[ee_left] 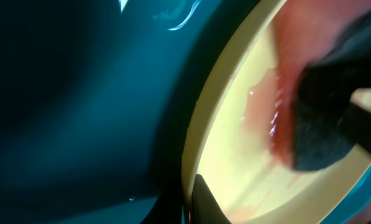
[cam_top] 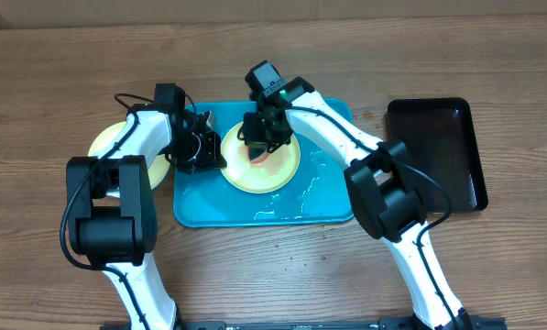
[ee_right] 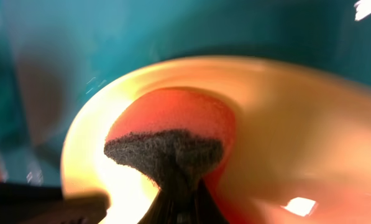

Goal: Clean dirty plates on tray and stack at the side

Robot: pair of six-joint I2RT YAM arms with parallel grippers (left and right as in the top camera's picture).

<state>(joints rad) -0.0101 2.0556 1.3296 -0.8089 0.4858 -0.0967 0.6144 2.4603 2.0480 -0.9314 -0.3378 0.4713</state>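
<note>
From overhead, we are working on the pale yellow-green plate (cam_top: 284, 176), which is lying in the middle of the tray (cam_top: 200, 209). Our left gripper (cam_top: 202, 147) is pinching the plate's left rim, fingers together on it, most likely so the plate is not sliding while it is being scrubbed. Our right gripper (cam_top: 262, 137) is bearing down on the red sauce (cam_top: 262, 158) near the plate's centre. A second plate (cam_top: 103, 145) is sitting just left of the tray, partly under our left arm, and we are taking it for the start of the stack. A black tray (cam_top: 438, 156) is lying well apart on the right.

Through the left wrist camera, we are seeing two dark fingertips (ee_left: 205, 200) at the rim of the plate (ee_left: 235, 155), with the wet tray (ee_left: 79, 112) beside it. A dark sponge (ee_left: 322, 134) is covering part of the sauce (ee_left: 275, 99).

Through the right wrist camera, which is blurring, our fingers are clamped on the sponge (ee_right: 163, 152). Its pad is facing down on the sauce (ee_right: 173, 112) so that it is rubbing the smear directly. Red is showing around it, so we are judging this plate not yet clean.
</note>
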